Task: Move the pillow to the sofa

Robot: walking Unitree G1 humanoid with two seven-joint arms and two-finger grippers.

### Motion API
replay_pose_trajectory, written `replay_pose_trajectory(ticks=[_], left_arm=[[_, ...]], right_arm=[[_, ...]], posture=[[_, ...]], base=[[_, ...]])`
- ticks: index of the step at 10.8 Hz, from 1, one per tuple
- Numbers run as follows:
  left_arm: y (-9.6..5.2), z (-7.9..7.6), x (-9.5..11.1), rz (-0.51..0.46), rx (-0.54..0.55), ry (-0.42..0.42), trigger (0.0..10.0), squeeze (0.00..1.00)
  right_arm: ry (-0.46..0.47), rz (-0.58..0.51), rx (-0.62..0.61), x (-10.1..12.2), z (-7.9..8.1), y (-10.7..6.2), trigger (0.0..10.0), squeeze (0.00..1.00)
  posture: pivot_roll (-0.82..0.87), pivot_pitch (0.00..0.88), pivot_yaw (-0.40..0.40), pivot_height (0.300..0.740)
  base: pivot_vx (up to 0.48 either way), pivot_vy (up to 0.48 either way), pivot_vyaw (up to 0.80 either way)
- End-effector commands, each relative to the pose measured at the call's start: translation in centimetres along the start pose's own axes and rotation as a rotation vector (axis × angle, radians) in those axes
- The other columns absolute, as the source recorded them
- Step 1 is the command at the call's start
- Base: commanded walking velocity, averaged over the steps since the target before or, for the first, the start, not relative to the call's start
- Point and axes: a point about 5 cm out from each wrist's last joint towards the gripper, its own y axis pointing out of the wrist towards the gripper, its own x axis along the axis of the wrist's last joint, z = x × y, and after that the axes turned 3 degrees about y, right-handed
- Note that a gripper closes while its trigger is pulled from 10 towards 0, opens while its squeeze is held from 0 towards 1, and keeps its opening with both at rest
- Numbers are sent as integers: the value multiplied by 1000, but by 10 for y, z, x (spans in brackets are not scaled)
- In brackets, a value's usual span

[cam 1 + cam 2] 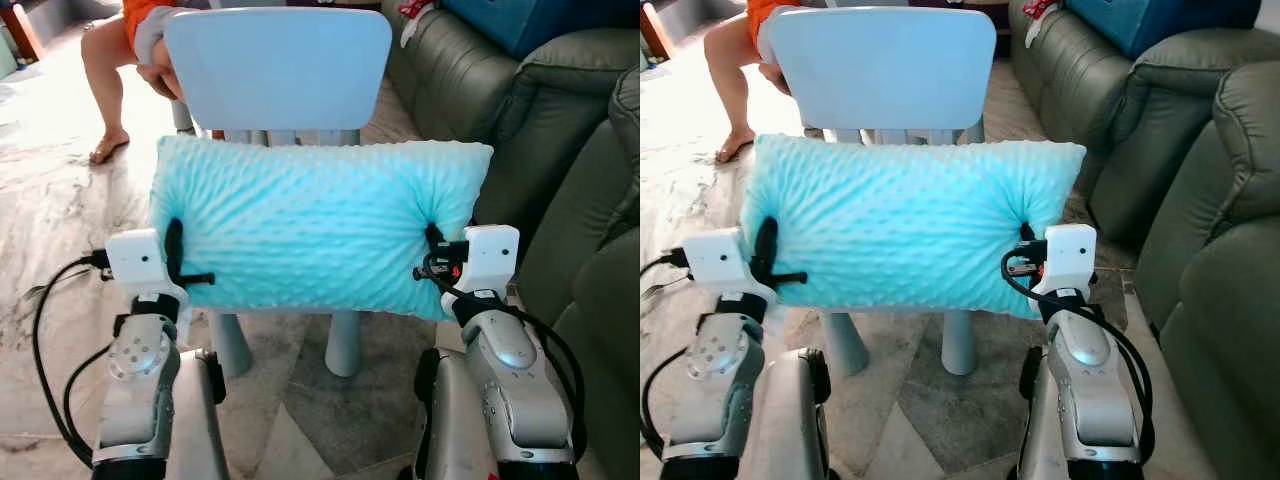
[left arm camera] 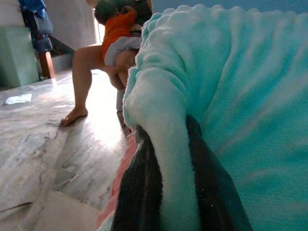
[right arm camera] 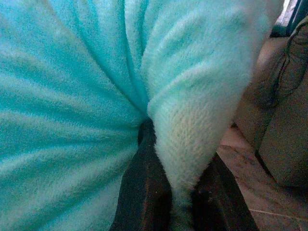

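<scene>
Nearest the camera, both silver arms reach forward and each grips one end of the turquoise pillow. The left gripper has its black fingers pinched narrowly over a fold of fabric at the pillow's left end, and the left wrist view shows the plush bunched up between the two fingers. The right gripper is clamped the same way on the pillow's right end, where a ridge of fabric is squeezed between its dark fingers. Black cables loop from both wrists. The pillow lies lengthwise, spanning the width of a pale blue plastic chair, with its long upper edge against the base of the chair's backrest; whether it rests on the seat or is lifted just clear of it is hard to tell, since the pillow hides the seat. The chair's legs stand on a marbled tile floor. To the robot's right, just beside the chair, is the grey-green sofa. Beyond the chair, at the far left, a person's bare leg and orange clothing are visible.
</scene>
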Motion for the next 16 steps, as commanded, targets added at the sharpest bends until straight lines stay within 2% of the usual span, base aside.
replay_pose_trajectory(ticks=[1, 8, 12, 16], left_arm=[[0, 4, -2, 8, 18, 10, 0, 0], [1, 0, -4, 17, 5, 1, 0, 0], [2, -2, -2, 12, 0, -7, 0, 0], [2, -3, -4, 14, -7, -6, 0, 0]], right_arm=[[-3, -38, -51, 11, -8, 3, 0, 0], [10, -36, -46, 12, -11, 2, 0, 0], [17, -37, -41, 12, -12, 3, 0, 0], [24, -37, -42, 12, -12, 4, 0, 0]], posture=[[-121, 0, 10, 380], [-134, 0, 11, 380], [-130, 0, 6, 424], [-131, 0, 7, 499]], base=[[0, 0, 0], [0, 0, 0], [0, 0, 0], [0, 0, 0]])
